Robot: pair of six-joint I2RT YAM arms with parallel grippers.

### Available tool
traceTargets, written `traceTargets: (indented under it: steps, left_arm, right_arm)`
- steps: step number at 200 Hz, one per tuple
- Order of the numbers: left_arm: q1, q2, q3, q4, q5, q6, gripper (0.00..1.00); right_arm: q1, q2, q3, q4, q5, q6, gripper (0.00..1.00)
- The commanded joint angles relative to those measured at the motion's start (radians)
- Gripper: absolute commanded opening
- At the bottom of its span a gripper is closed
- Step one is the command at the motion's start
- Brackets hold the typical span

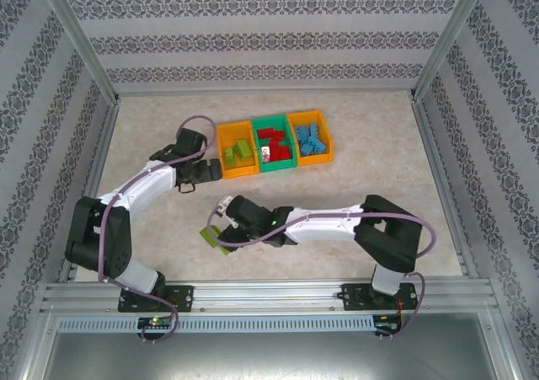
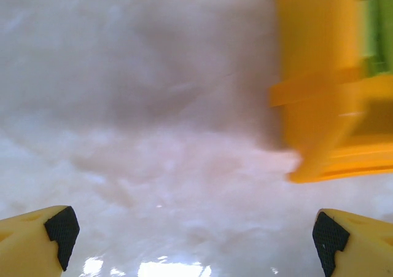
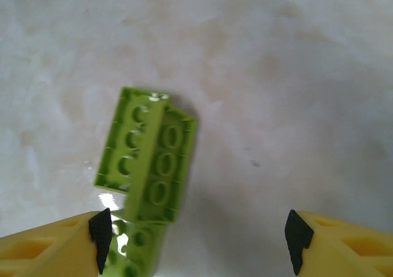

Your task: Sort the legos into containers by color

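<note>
While the left end effector (image 2: pixel 193 237) hung wide open beside the orange plastic bin (image 2: pixel 313 74), the right end effector (image 3: pixel 196 240) hovered open over lime green studded bricks (image 3: pixel 150 160) on the table (image 3: pixel 276 74); next it likely needed lowering to pinch one.

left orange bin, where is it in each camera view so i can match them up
top external: left orange bin sits upper centre-left, just right of the left gripper.
left wrist: same bin, blurred, at upper right, with green bricks inside.
right wrist: camera faces loose lime bricks on the table.
shared landmark: the pale marbled table.
</note>
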Motion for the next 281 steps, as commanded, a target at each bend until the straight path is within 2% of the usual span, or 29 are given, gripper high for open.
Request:
traceTargets:
  steps: [1, 50, 93, 134, 203, 250, 281]
  left_arm:
    - [0.030, -0.079, -0.036, 0.054, 0.033, -0.018, 0.99]
    - [0.072, -0.143, -0.118, 0.073, 0.037, -0.022, 0.99]
    - [0.081, -0.184, -0.157, 0.083, 0.035, -0.019, 0.99]
    - [0.090, -0.190, -0.159, 0.080, 0.045, -0.017, 0.99]
    - [0.092, -0.187, -0.176, 0.091, 0.060, -0.025, 0.99]
    - [0.096, -0.187, -0.179, 0.088, 0.061, -0.023, 0.99]
    - [0.096, -0.186, -0.181, 0.088, 0.062, -0.021, 0.99]
  right_arm:
    - [0.026, 0.057, 0.063, -0.039, 0.031, -0.018, 0.77]
    - [0.057, 0.144, 0.144, -0.086, 0.082, -0.025, 0.73]
    - [0.059, 0.162, 0.148, -0.088, 0.124, -0.015, 0.68]
    - [0.055, 0.180, 0.164, -0.105, 0.158, -0.003, 0.59]
    - [0.009, 0.162, 0.119, -0.039, 0.062, 0.049, 0.33]
    - [-0.005, 0.159, 0.109, -0.013, 0.029, 0.064, 0.26]
    - [-0.016, 0.139, 0.090, 0.006, 0.025, 0.080, 0.26]
